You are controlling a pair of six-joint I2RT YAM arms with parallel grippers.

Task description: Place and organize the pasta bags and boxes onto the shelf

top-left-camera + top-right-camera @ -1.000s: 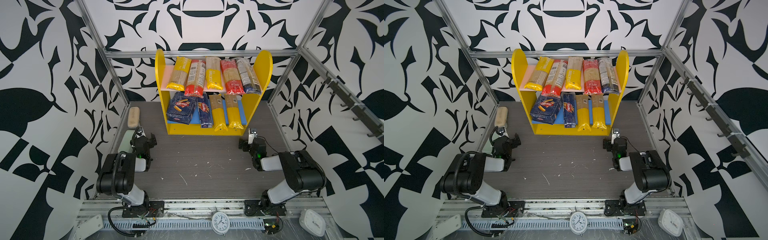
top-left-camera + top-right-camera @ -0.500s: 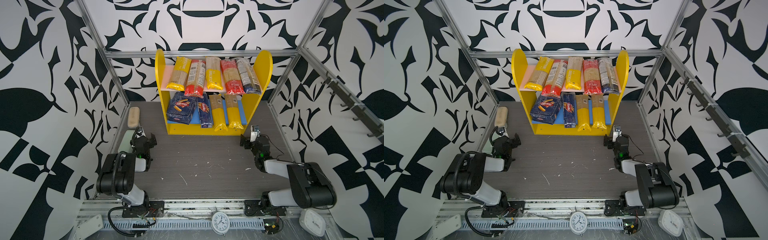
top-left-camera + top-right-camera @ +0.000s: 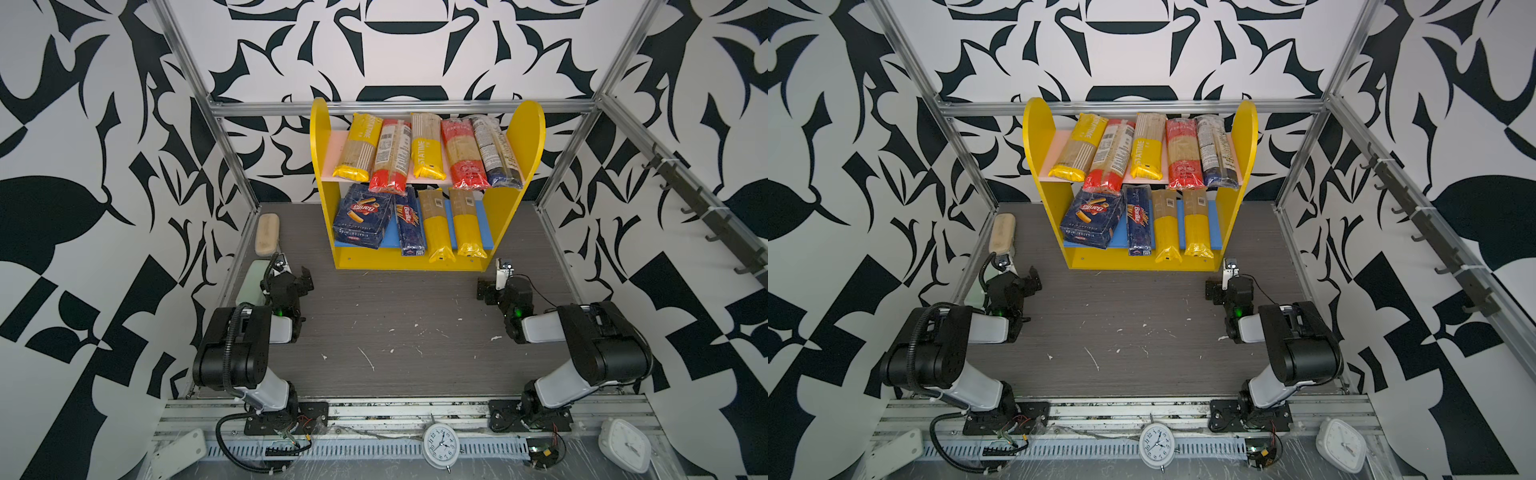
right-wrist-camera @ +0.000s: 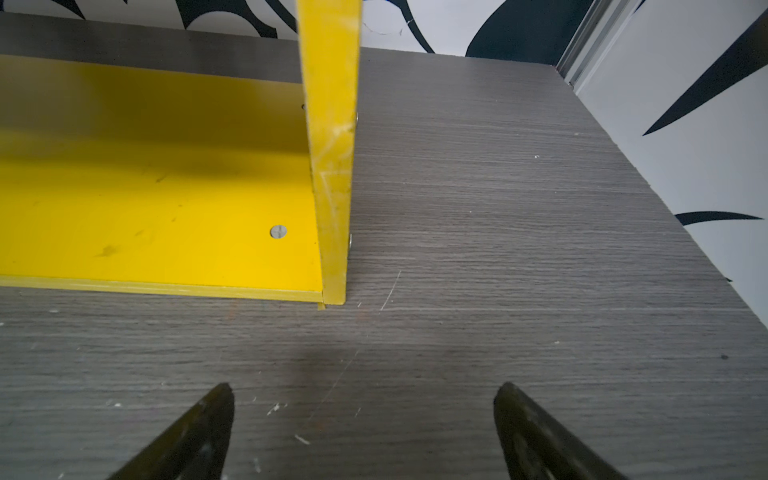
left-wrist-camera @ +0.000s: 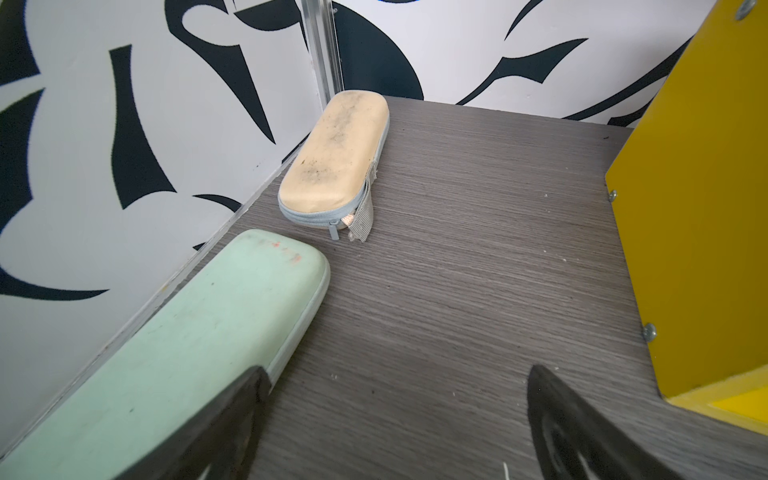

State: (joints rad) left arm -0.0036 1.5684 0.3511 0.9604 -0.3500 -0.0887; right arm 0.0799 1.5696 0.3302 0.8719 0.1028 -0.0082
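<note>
While idling low on the table [image 3: 395,324], spreading the left gripper [image 5: 397,374] wide and empty beside the green case [image 5: 187,345], aiming past it toward the beige case [image 5: 336,158]. Spreading the right gripper [image 4: 365,388] wide and empty too, aiming at the right front corner of the shelf [image 4: 332,166].

Finding no pasta loose on the table. Counting five bags [image 3: 428,145] on the pink board [image 3: 332,162], two more plus both boxes on the blue board [image 3: 485,224]. Seeing all of it ahead of both grippers, long axes running front to back, near ends pointing at the arms.

Judging any coming move as mere tidying, reaching forward rather than sideways. Placing nearer the left arm the wide box [image 3: 363,216], sitting askew at the blue board's left end, and the red bag [image 3: 390,162], overhanging the pink board above it. Placing nearer the right arm the lower yellow bags [image 3: 436,232], poking past the blue board's front edge.

Reading "Barilla" in a red oval on the wide box and along the narrow box [image 3: 409,226]. Making out what looks like "RIGATONI", upside down, on the wide box's front face. Reading "…STATIME" on the upper yellow bags [image 3: 359,141]. Finding other labels too small.
</note>
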